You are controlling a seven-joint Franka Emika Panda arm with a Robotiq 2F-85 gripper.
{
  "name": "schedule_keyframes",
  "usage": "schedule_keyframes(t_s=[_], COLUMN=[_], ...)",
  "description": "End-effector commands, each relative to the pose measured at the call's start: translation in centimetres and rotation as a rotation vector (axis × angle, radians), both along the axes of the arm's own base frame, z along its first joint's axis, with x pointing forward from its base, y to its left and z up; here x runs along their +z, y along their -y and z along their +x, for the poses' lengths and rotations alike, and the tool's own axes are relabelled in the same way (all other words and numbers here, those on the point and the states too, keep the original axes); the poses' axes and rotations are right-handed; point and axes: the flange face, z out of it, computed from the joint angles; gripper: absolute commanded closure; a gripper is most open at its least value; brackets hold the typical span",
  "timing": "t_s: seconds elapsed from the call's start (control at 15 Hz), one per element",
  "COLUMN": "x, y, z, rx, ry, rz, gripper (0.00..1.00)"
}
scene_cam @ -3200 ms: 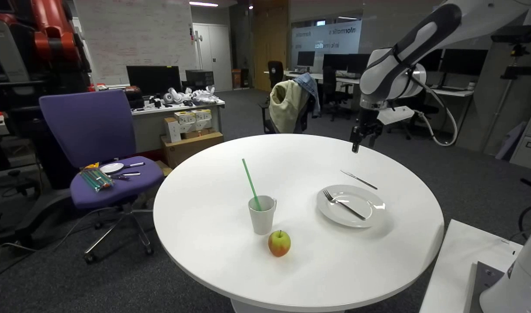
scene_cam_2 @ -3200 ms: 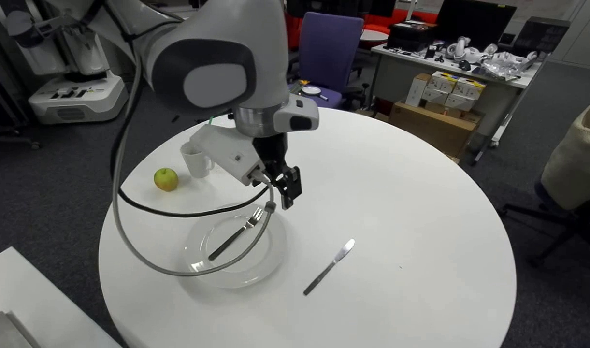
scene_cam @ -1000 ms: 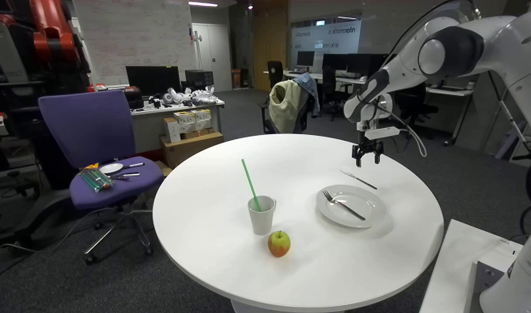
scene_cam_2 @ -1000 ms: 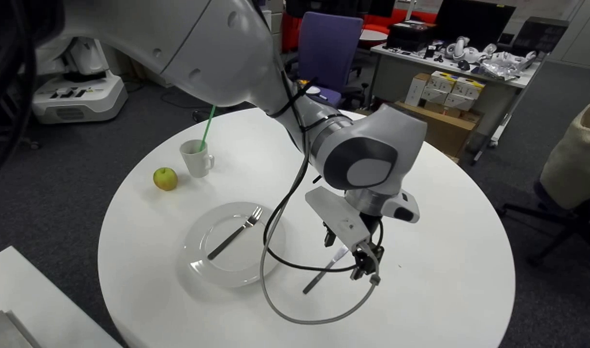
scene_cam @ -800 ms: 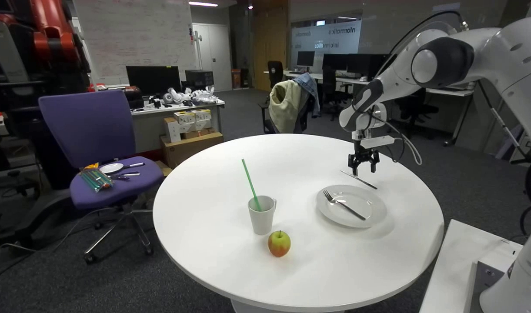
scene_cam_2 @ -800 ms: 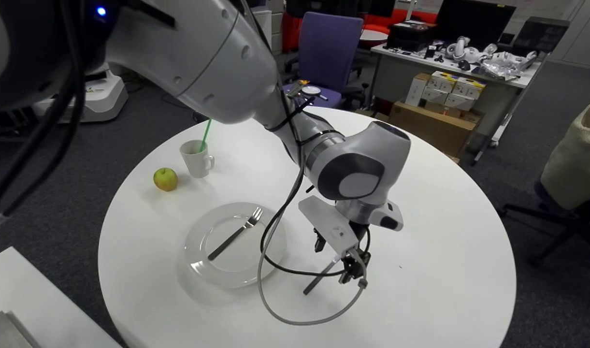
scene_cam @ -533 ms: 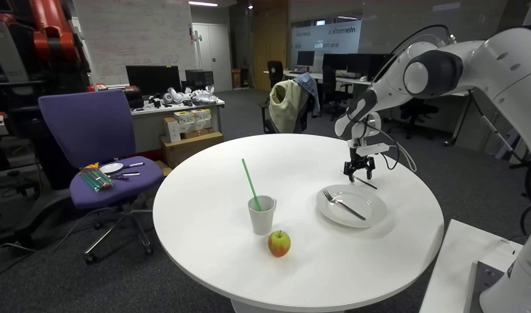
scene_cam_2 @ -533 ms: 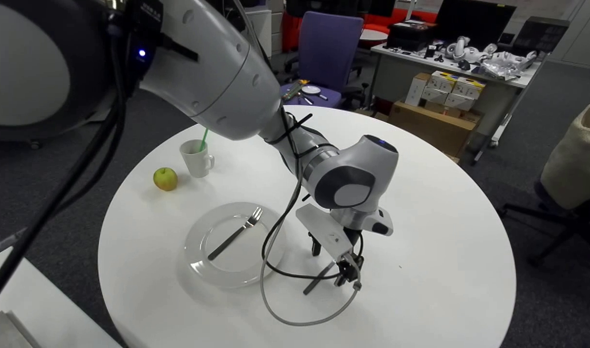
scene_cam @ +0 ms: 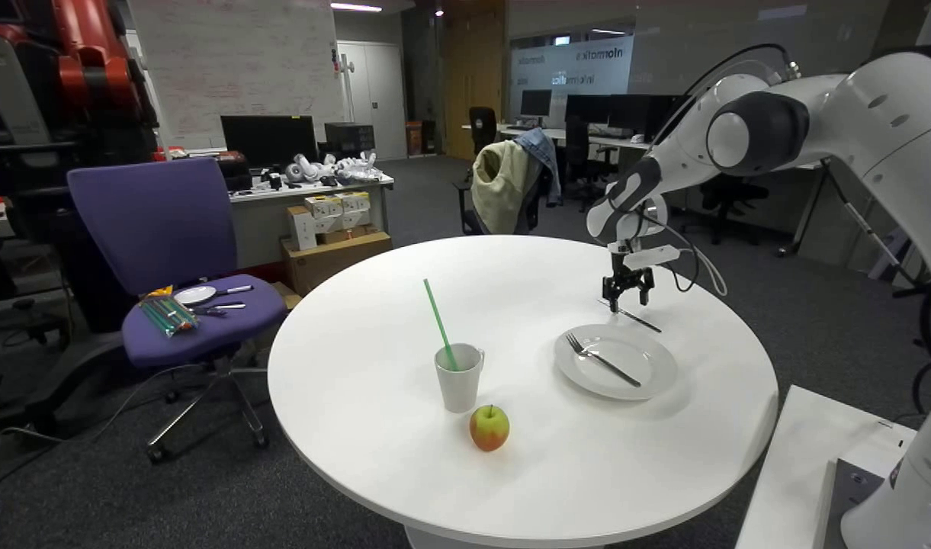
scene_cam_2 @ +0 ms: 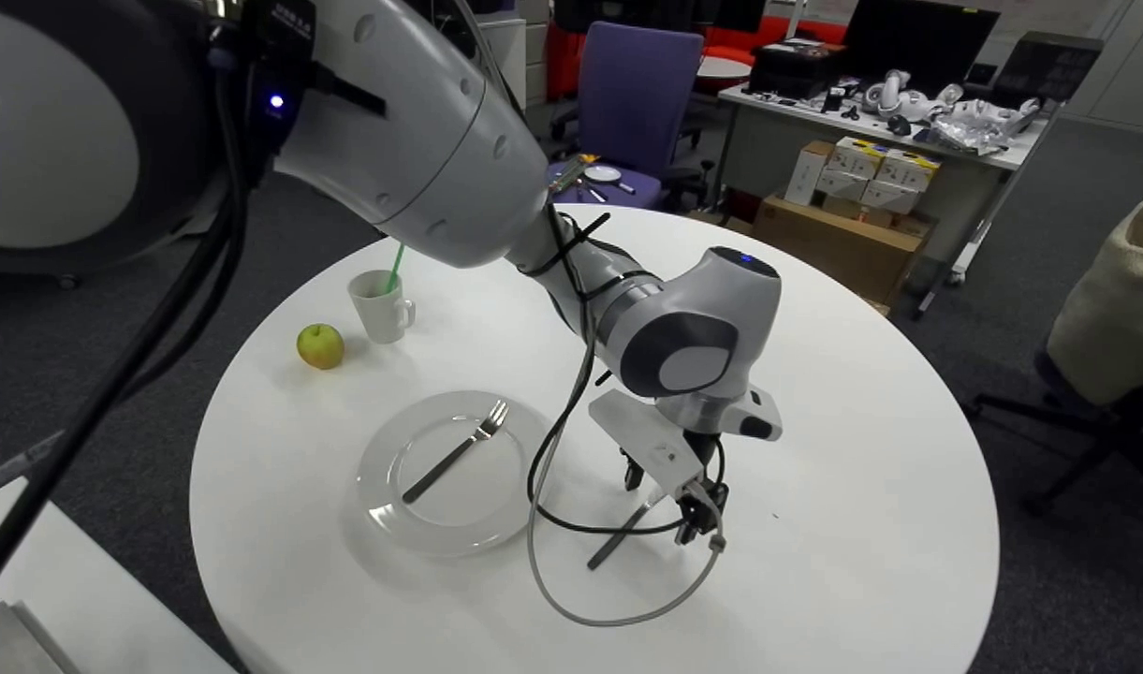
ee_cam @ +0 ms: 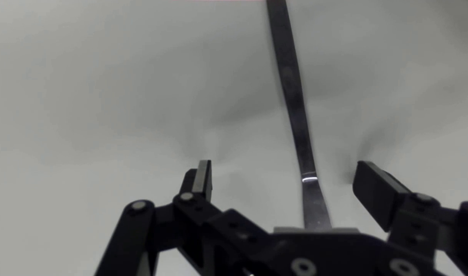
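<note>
Knife (ee_cam: 296,111), one: on table (scene_cam_2: 814,580), beneath my parted jaws.
Wrist view: lies off-centre toward 3 o'clock, handle to 12; best I centre and square before descending. Beyond, in an exterior view: plate (scene_cam_2: 378,468) with fork (scene_cam_2: 445,466), jaws' 9 o'clock.

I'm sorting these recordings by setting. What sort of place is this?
Probably a robotics lab in an office-like room: a red robot arm shows at the left of an exterior view, a whiteboard bears faint writing, and a black monitor sits on a cluttered desk.
</note>
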Motion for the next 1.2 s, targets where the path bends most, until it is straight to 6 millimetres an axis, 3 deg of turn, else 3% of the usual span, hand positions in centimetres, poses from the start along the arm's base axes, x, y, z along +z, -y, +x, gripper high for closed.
schedule_keyframes(t_s=[0.0,0.4,0.8,1.13], x=[0.5,0.9,2.0,1.9], y=[0.3,0.1,0.6,-0.9], z=[0.1,-0.9,-3.4,-4.8], rx=[0.034,0.186,0.13,0.125], ry=[0.015,0.041,0.108,0.152], rz=[0.019,0.09,0.043,0.027], gripper=[0.0,0.0,0.0,0.0])
